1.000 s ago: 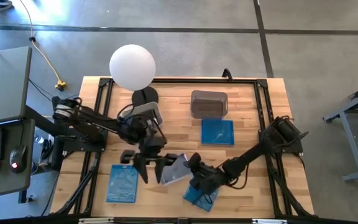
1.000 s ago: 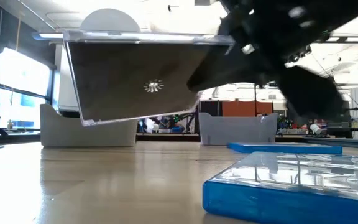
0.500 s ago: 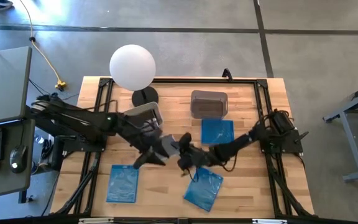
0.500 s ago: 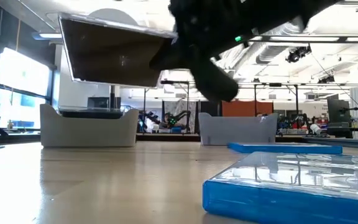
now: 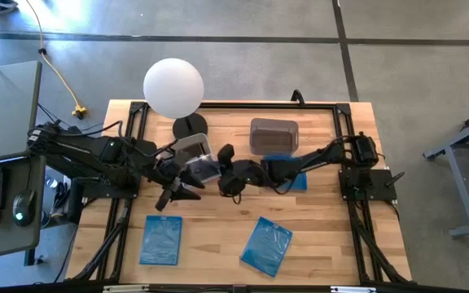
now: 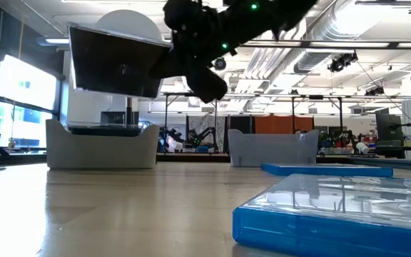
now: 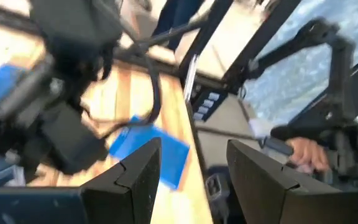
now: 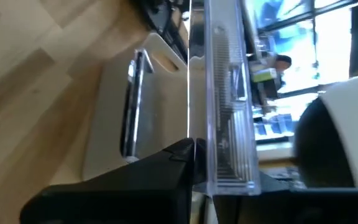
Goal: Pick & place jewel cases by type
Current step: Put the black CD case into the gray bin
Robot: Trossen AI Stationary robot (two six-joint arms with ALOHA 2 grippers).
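My right gripper [image 5: 218, 173] [image 8: 219, 168] is shut on a dark, shiny jewel case [image 5: 203, 169] [image 6: 116, 64] and holds it in the air over the light grey tub [image 5: 192, 149] on the table's far left. Another shiny case [image 8: 132, 106] lies inside that tub. My left gripper [image 5: 172, 195] [image 7: 191, 168] is open and empty, just near-left of the held case. Two blue cases [image 5: 159, 240] [image 5: 267, 245] lie flat near the table's near edge. A third blue case [image 5: 287, 174] lies in front of the dark grey tub [image 5: 273, 136], partly under my right arm. My right gripper pinches the jewel case between its two fingers at the edge [image 8: 213, 146] that faces the table's right, one finger [image 8: 166, 162] on each flat face. The fingers come roughly level from the table's right. The case is lifted clear and tilted [image 6: 164, 68].
A white globe lamp [image 5: 173, 88] stands at the far left, just behind the light tub. A black frame [image 5: 332, 107] runs around the table top. Bare wood lies between the two near blue cases and in the table's middle. A person's hand [image 7: 303, 151] shows beyond the table.
My right gripper has carried the shiny case from low over the table's near middle up and toward the far left, ending over the light tub. My left gripper, open throughout, has moved toward the far side, still beside the case.
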